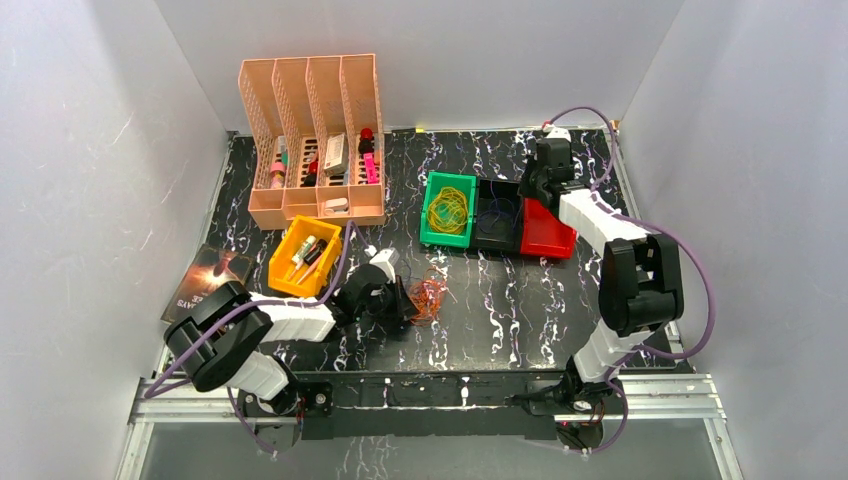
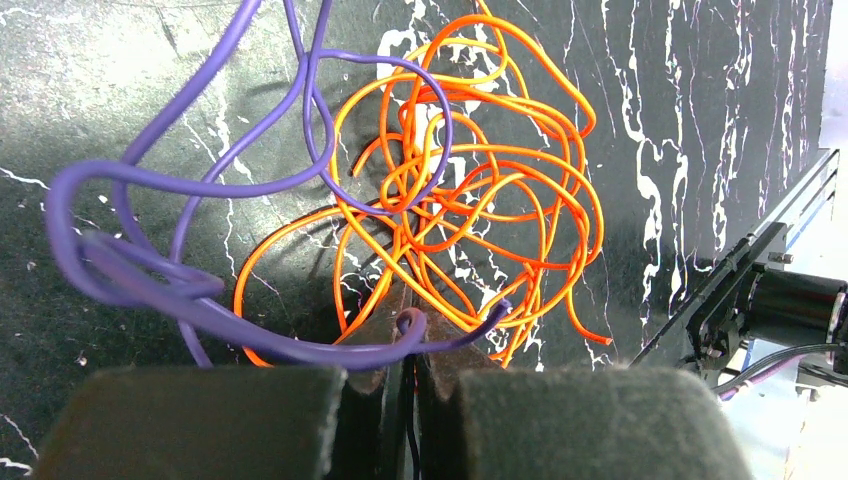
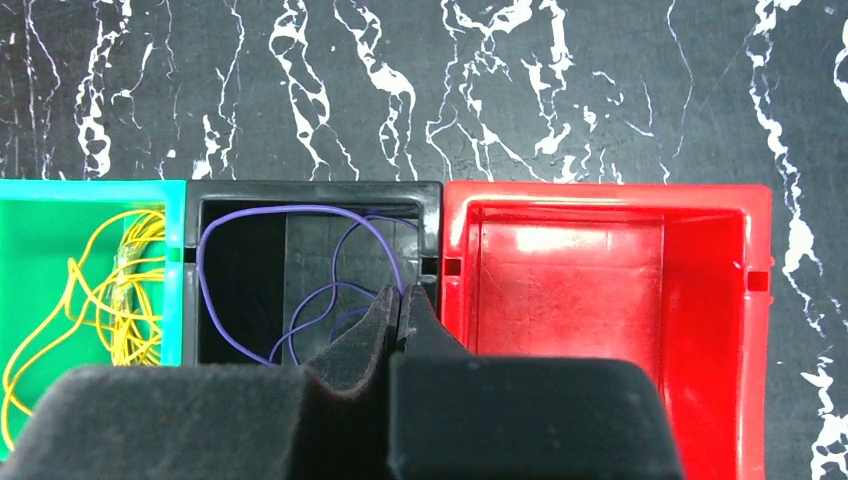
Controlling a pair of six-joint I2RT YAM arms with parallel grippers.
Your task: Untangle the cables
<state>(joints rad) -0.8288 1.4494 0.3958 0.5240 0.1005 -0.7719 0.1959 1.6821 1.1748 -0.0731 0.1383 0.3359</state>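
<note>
The cables (image 1: pixel 430 295) lie as a small tangle on the black marbled table in front of the left arm. Up close it is a knot of orange wire (image 2: pixel 450 215) with a purple wire (image 2: pixel 237 325) threaded through it. My left gripper (image 2: pixel 408 335) is shut, with the orange wire pinched at its tips and the purple wire looping up towards the camera. Far right, my right gripper (image 3: pixel 403 298) is shut and holds a purple wire, hanging over the black bin (image 3: pixel 315 190), where more of it lies. Yellow wires (image 3: pixel 120 290) fill the green bin (image 3: pixel 90 187).
Green, black and red bins (image 1: pixel 548 238) stand in a row at the back right; the red bin (image 3: pixel 600 260) shows only its bare floor. A peach slotted organiser (image 1: pixel 313 140) and a yellow bin (image 1: pixel 304 257) of small items stand at the back left, with a dark card (image 1: pixel 210 280) beside them.
</note>
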